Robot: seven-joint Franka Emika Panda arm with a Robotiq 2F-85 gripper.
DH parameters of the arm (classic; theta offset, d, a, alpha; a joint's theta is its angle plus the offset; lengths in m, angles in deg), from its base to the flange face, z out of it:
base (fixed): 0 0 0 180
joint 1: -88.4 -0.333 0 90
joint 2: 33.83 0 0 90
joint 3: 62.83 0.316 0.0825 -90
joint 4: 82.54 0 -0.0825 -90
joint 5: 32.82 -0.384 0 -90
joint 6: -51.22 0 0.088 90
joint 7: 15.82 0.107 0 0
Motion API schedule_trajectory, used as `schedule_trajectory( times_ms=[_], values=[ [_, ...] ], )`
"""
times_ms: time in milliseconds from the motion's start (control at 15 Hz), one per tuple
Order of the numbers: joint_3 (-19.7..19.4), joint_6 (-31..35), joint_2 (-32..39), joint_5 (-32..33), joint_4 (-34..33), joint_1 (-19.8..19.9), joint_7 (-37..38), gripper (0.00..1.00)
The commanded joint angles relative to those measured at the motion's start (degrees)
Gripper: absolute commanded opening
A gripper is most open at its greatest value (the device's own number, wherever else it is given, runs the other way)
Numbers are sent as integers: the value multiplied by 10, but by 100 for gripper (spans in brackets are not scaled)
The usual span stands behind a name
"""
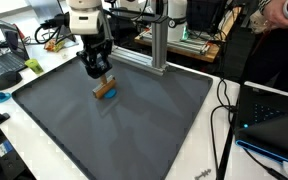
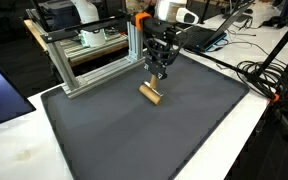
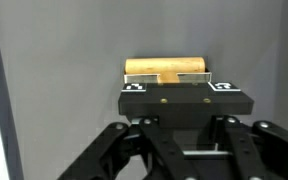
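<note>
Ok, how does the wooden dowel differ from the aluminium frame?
The wooden dowel is small, tan and round; the aluminium frame is larger, silver and square-edged. The dowel is held in the gripper above the mat; the frame stands upright at its edge. The dowel is solid; the frame is an open rectangle. Only the frame rests on the table.

You are working in a robotics lab. Your desk point(image 1: 34, 140) is white and covered by a dark grey mat point(image 1: 134, 125), with an aluminium-profile frame point(image 2: 84, 62) standing at its back edge. Electronics sit on a bench behind that frame. Laptops point(image 1: 6, 60) stand open around the desk, and black cables point(image 2: 259, 72) trail off its edge beside you.
</note>
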Motion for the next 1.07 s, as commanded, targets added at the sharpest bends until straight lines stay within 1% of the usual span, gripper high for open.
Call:
schedule_trajectory(
  times_ms=[0, 133, 667, 1000],
  values=[
    [16, 4, 10, -16, 1, -4, -3, 22],
    [24, 2, 7, -30, 1, -1, -12, 22],
    [38, 2, 12, -36, 0, -5, -5, 22],
    [27, 4, 15, -20, 1, -8, 17, 22]
  ],
)
